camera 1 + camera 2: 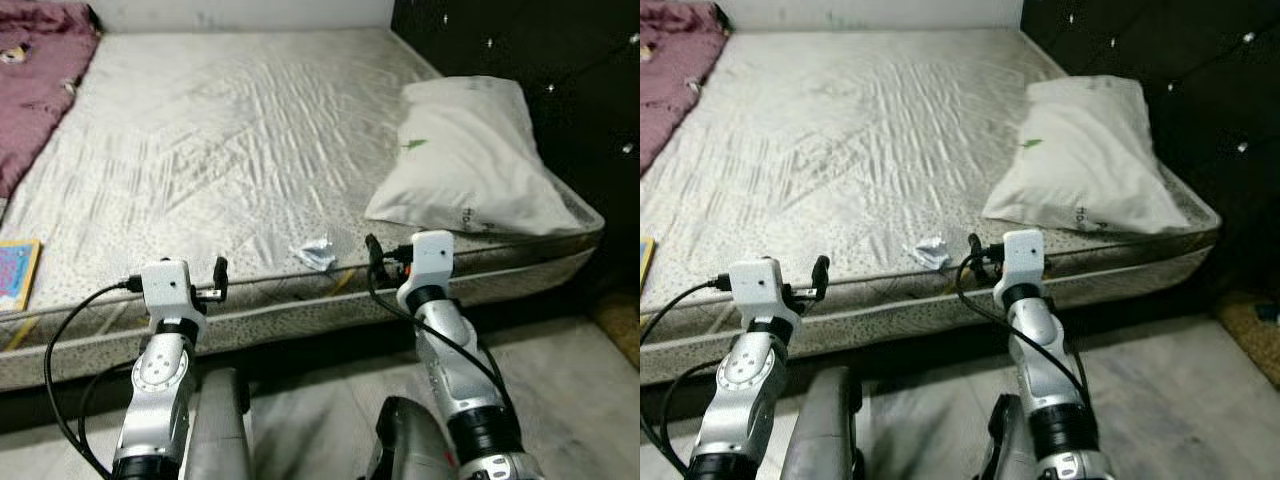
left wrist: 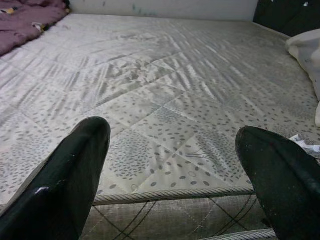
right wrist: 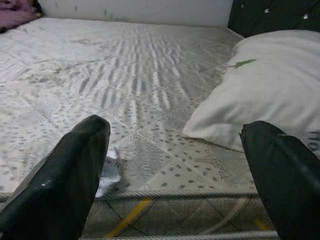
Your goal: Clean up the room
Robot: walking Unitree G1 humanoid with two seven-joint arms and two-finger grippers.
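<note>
Left eye view: bare quilted mattress (image 1: 230,130), white pillow (image 1: 470,160) at its right end against dark tufted headboard (image 1: 540,50), maroon blanket (image 1: 35,70) far left, book (image 1: 15,272) at left edge, grey floor (image 1: 560,380) below. Crumpled paper (image 1: 317,251) sits near mattress front edge, just beside right gripper (image 3: 175,170). Left gripper (image 2: 175,170) and right both spread wide, empty, at the mattress edge.
</note>
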